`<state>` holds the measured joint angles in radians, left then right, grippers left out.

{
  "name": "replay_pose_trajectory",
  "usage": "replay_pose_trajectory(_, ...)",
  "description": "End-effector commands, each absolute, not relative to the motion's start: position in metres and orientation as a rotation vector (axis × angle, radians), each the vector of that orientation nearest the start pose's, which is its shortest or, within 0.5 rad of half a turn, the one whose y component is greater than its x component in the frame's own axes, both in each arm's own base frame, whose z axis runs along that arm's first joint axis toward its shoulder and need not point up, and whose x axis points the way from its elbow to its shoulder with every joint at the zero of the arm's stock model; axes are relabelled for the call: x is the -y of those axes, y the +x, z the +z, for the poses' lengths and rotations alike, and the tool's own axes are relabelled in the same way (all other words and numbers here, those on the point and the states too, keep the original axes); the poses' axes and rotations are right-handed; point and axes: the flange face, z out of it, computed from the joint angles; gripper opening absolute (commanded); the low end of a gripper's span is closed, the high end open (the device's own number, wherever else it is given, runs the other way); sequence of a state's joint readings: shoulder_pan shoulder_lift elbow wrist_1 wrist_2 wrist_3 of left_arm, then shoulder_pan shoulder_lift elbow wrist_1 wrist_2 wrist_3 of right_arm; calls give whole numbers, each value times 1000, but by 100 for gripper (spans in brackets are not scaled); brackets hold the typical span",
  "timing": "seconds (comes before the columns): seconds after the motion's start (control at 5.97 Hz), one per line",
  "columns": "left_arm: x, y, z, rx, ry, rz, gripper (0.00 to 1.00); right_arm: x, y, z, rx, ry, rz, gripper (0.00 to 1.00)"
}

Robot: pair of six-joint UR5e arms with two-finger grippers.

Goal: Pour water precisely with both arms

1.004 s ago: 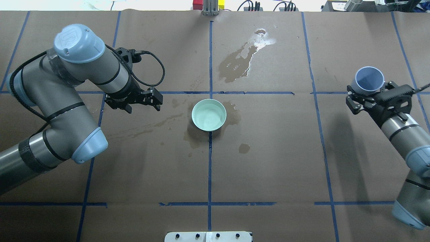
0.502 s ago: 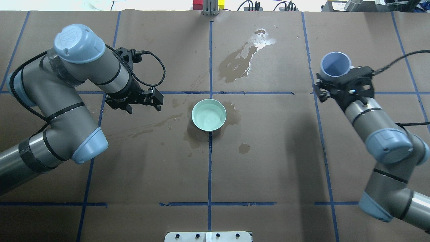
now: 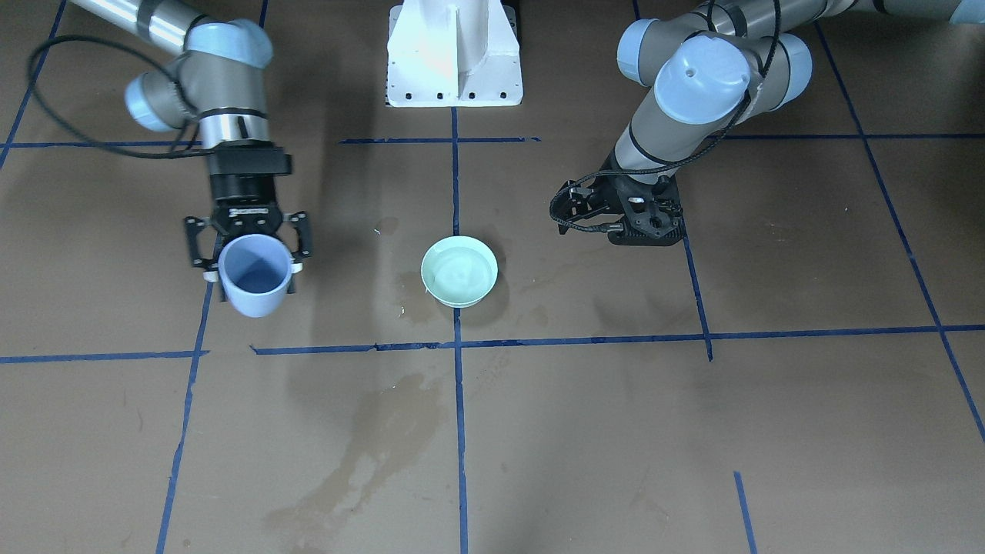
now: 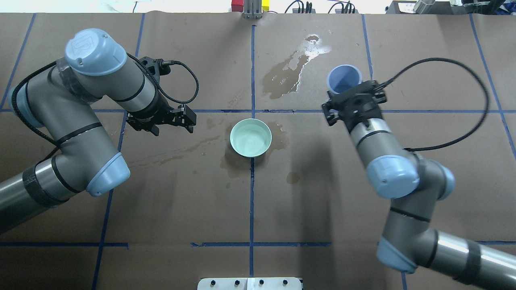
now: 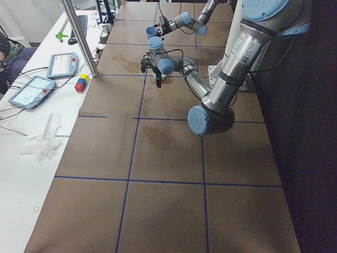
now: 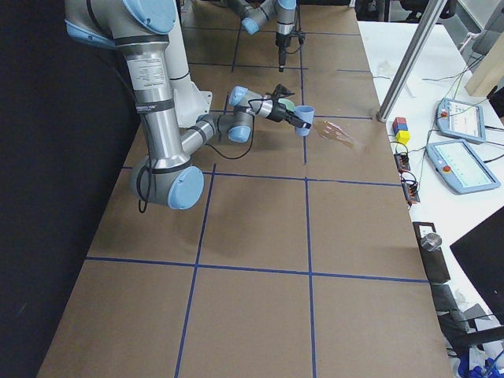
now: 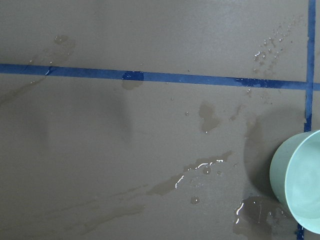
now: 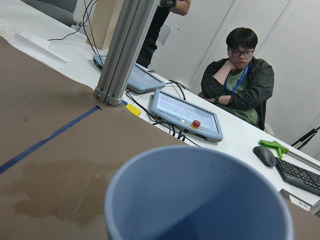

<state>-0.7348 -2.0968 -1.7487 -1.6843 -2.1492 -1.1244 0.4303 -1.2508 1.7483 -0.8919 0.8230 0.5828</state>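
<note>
Blue cup (image 4: 344,77) was clamped in right gripper (image 4: 346,93), upper right of centre; left gripper (image 4: 172,124) fingers apart, empty. Water (image 4: 250,139) was seen on table around green bowl (image 4: 231,139) mid-frame. Approach judged; next, cup to be centred over bowl, tilted slowly

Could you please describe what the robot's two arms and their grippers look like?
Both the left arm and right arm are grey tubes with pale blue round joint caps and black bands. A black cable loops to each wrist. The left gripper and right gripper are black.
</note>
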Motion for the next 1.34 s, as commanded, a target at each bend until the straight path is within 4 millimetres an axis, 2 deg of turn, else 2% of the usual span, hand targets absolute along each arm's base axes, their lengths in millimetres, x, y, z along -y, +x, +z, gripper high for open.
replay_pose_trajectory(0.0,488,423,260,-963,-11,-28,100,398,-512,260,278,1218,-107,2)
replay_pose_trajectory(0.17,488,423,260,-962,-12,-29,100,389,-538,253,214,1227,-131,1)
replay_pose_trajectory(0.33,488,423,260,-963,-11,-28,100,382,-557,261,161,1240,-146,0)
replay_pose_trajectory(0.67,488,423,260,-964,-10,-28,100,380,-566,272,27,1244,-210,0)
replay_pose_trajectory(0.84,488,423,259,-965,-16,-40,100,378,-572,257,-67,1260,-273,0)
replay_pose_trajectory(1.17,488,423,259,-965,-16,-40,100,375,-581,242,-239,1256,-402,0)
